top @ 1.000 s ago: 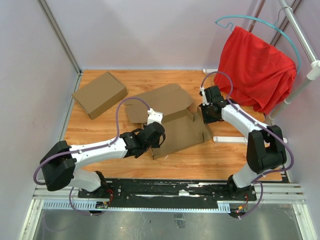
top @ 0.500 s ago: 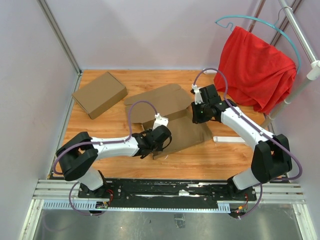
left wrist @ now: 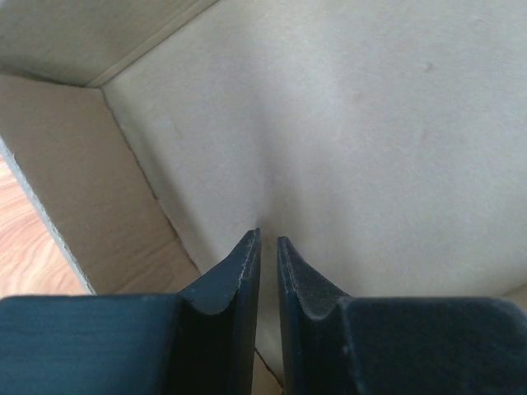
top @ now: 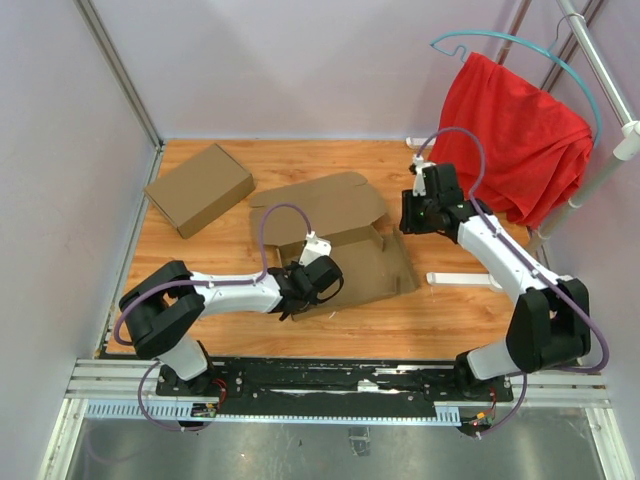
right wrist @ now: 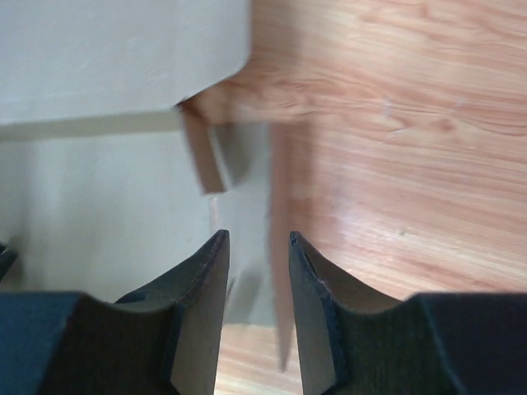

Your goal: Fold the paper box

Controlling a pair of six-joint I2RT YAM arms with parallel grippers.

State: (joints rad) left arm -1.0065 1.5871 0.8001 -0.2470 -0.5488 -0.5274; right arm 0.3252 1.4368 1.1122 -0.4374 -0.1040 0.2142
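Brown cardboard, matte and creased: the paper box (top: 330, 205) lies opened out mid-bench (top: 440, 320). Its panels' long sides run left to right, tipped slightly toward the far right corner. The left end effector (left wrist: 268, 244) is almost closed, tips on a panel, gripping nothing visible. The right end effector (right wrist: 258, 240), at the sheet's right edge, is part open with a thin, blurred flap edge between its fingers, unpinched.

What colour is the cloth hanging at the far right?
The cloth is plain red; the top external view shows it best.
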